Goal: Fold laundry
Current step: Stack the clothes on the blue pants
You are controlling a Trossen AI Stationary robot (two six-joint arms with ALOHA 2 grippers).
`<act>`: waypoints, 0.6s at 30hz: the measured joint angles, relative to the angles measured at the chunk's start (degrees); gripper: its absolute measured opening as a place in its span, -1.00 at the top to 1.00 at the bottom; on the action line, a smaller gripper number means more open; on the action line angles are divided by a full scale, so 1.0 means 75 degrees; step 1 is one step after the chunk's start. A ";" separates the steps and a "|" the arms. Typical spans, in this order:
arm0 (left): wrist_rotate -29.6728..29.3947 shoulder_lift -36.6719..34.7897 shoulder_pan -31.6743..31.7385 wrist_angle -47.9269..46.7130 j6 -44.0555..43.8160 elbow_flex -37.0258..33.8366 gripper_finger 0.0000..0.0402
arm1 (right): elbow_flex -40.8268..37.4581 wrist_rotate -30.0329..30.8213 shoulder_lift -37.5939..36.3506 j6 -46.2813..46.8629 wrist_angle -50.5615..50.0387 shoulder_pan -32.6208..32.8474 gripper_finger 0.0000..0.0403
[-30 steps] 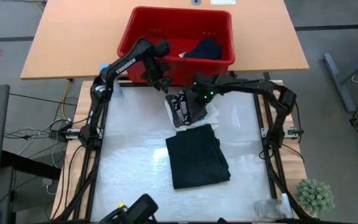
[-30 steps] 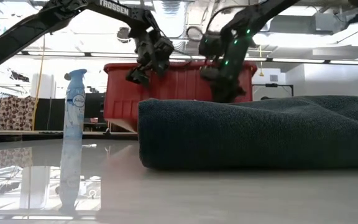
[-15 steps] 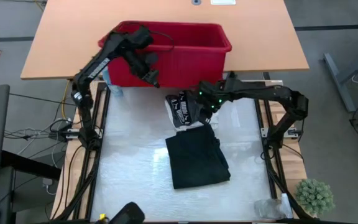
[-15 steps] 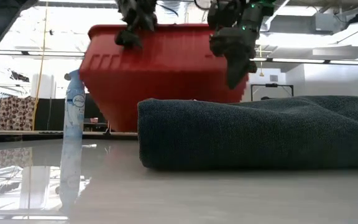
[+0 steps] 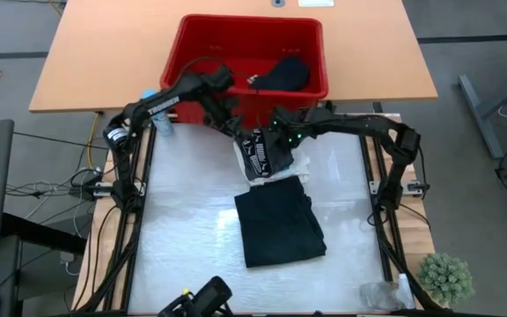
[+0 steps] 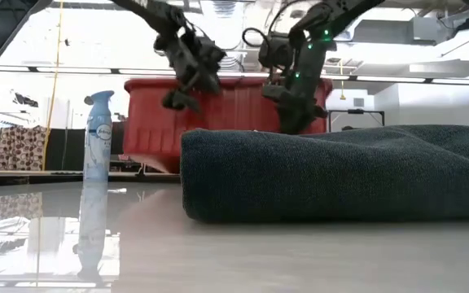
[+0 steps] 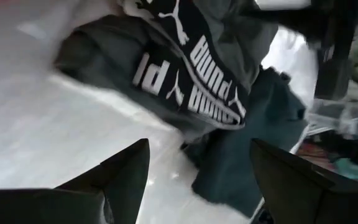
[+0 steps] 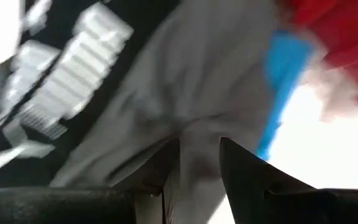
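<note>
A grey garment with a black, white-lettered waistband (image 5: pixel 255 157) lies bunched at the table's far middle, partly on a white garment (image 5: pixel 303 164). My right gripper (image 5: pixel 277 143) is shut on it from above; the right wrist view shows grey cloth (image 8: pixel 166 81) around the fingers. My left gripper (image 5: pixel 233 126) hangs open just left of and beyond it, touching nothing; its wrist view looks down on the lettered band (image 7: pixel 194 81). A folded dark garment (image 5: pixel 280 220) lies flat mid-table. A black garment (image 5: pixel 289 72) rests in the red basket (image 5: pixel 187 53). My right gripper pinches a bunched fold of the grey cloth (image 8: pixel 197 118) between its two fingers, beside the lettered waistband. The fingers come from above, slanting down. The rest of the garment lies slack on the table and on the white garment.
The red basket stands on the wooden table just beyond the work surface. A blue spray bottle (image 5: pixel 154 113) stands at the far left corner. A small plant (image 5: pixel 447 275) sits at the near right. Bare table lies left of and in front of the folded garment.
My left gripper rose a little to the left midway, then came back to hang near the lettered garment, staying open. The basket tipped and shifted left midway, and now stands level again. My right gripper has kept its hold on the grey garment.
</note>
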 joint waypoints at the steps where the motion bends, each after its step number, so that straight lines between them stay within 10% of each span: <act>1: 0.0235 0.0033 0.0000 0.0389 -0.0114 -0.0267 -0.32 | 0.0000 0.0003 0.0005 -0.0006 0.0012 -0.0151 0.32; 18: 0.2876 -0.0006 0.0000 0.1886 -0.0886 -0.1482 -0.32 | 0.0068 -0.0955 0.0653 -0.0273 0.0896 -0.2599 0.32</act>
